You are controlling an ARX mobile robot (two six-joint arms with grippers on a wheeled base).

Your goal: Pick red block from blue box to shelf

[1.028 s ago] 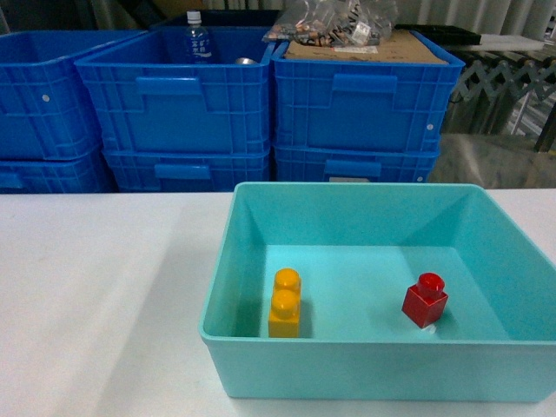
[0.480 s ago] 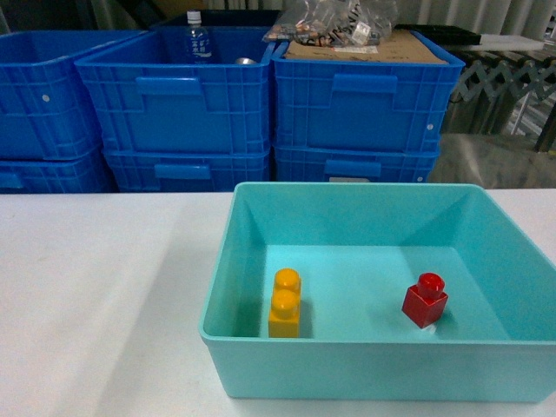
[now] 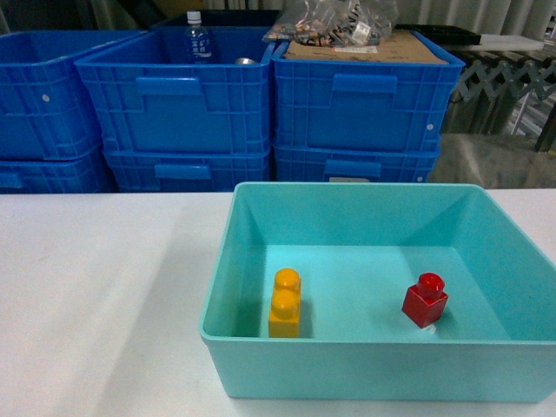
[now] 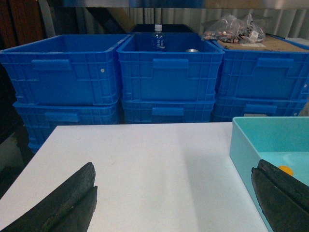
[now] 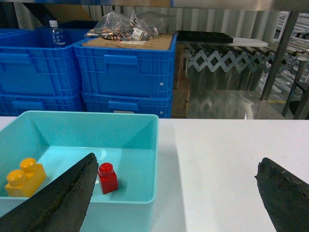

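A: Nearest first. Left gripper spread wide, nothing between the black fingers, hovering over the white table just left of the blue box. Right gripper also spread wide, holding nothing; its left finger overlaps the box's front wall in the wrist view, its right finger is over bare tabletop.

B: Red block?

A: Red block sits on the floor of the blue box, right half, stud up, turned slightly off square to the walls. A yellow-orange two-stud brick sits in the left half near the front wall, well apart from it. Neither gripper touches either brick. Neither shows in the head view.

B: Behind the table?

A: Dark blue ribbed crates stacked two high, side by side. The middle top one holds a clear bottle with a white cap and blue label; text too small to read. The right top crate is covered by cardboard with clear bags of small parts on it; the white tags on the bags aren't legible.

B: Shelf?

A: Steel upright at far right of the right wrist view, with a folded grey scissor-lattice conveyor beside it.
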